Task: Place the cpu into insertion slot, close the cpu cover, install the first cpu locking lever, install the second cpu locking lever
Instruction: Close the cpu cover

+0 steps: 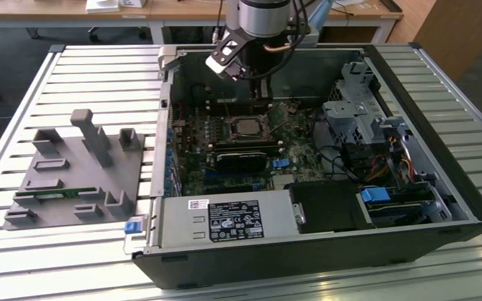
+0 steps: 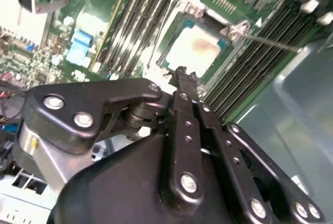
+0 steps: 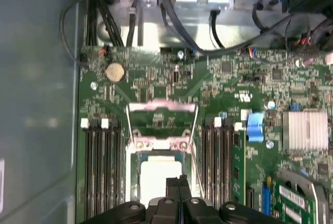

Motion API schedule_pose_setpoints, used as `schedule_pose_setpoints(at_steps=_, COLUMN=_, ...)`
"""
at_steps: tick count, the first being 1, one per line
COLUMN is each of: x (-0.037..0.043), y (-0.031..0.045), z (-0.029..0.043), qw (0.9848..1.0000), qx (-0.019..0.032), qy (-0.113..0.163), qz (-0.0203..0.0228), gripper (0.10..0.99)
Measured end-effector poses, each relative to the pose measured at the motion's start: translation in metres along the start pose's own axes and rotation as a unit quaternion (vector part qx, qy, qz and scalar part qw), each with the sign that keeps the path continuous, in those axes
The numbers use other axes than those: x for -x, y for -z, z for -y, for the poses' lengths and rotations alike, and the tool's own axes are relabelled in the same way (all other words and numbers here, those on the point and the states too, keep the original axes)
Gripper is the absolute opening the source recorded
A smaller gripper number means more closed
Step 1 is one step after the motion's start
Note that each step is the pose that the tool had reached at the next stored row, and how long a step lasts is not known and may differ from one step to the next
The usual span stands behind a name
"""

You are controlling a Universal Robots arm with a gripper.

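The cpu (image 3: 155, 178) lies flat in the socket on the motherboard (image 3: 229, 78), its pale metal top facing up, and it is also seen in the second wrist view (image 2: 193, 51). The cpu cover (image 3: 162, 107), a thin metal frame with a square window, is swung open beyond the socket. A thin locking lever (image 2: 270, 42) sticks out from a socket corner, unlatched. My gripper (image 3: 179, 183) hangs just above the near edge of the cpu, fingers shut together with nothing between them. In the exterior view the gripper (image 1: 262, 99) reaches down into the open case over the socket (image 1: 245, 127).
Memory slots (image 3: 101, 167) flank the socket on both sides. A blue connector (image 3: 255, 127) and a finned heat sink (image 3: 307, 130) sit nearby. The case holds a labelled power supply (image 1: 224, 221), a drive cage (image 1: 354, 119) and cables. A grey fixture (image 1: 78, 172) lies on the exterior view's left.
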State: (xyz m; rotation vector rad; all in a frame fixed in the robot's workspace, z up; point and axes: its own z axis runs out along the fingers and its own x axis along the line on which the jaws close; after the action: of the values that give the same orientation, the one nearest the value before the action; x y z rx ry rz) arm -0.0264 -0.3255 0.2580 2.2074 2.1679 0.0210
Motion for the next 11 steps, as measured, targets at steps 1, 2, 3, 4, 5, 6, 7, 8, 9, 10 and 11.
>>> schedule_pose_setpoints(at_steps=1, x=0.0000, y=-0.0001, z=-0.0022, qw=1.0000, qx=-0.0004, qy=0.000, qz=0.0000, gripper=0.106)
schedule_pose_setpoints(at_steps=2, x=0.0000, y=0.0000, z=-0.0034, qw=1.0000, qx=-0.0005, qy=0.000, qz=0.0001, gripper=0.106)
schedule_pose_setpoints(at_steps=3, x=0.0000, y=0.0014, z=-0.0036, qw=1.0000, qx=-0.0006, qy=0.000, qz=0.0000, gripper=0.106)
schedule_pose_setpoints(at_steps=4, x=0.0001, y=0.0040, z=-0.0038, qw=1.0000, qx=-0.0006, qy=0.000, qz=0.0000, gripper=0.106)
schedule_pose_setpoints(at_steps=5, x=0.0001, y=0.0071, z=-0.0039, qw=1.0000, qx=-0.0006, qy=0.000, qz=0.0000, gripper=0.106)
schedule_pose_setpoints(at_steps=6, x=0.0002, y=0.0097, z=-0.0040, qw=1.0000, qx=-0.0006, qy=0.000, qz=-0.0001, gripper=0.106)
schedule_pose_setpoints(at_steps=7, x=0.0002, y=0.0112, z=-0.0043, qw=1.0000, qx=-0.0006, qy=0.000, qz=-0.0002, gripper=0.106)
schedule_pose_setpoints(at_steps=8, x=0.0002, y=0.0112, z=-0.0043, qw=1.0000, qx=-0.0006, qy=0.000, qz=-0.0004, gripper=0.106)
schedule_pose_setpoints(at_steps=9, x=0.0002, y=0.0111, z=-0.0049, qw=1.0000, qx=-0.0005, qy=0.000, qz=-0.0006, gripper=0.106)
schedule_pose_setpoints(at_steps=10, x=0.0002, y=0.0111, z=-0.0064, qw=1.0000, qx=-0.0005, qy=0.000, qz=-0.0011, gripper=0.106)
schedule_pose_setpoints(at_steps=11, x=0.0001, y=0.0111, z=-0.0080, qw=1.0000, qx=-0.0006, qy=0.000, qz=-0.0012, gripper=0.106)
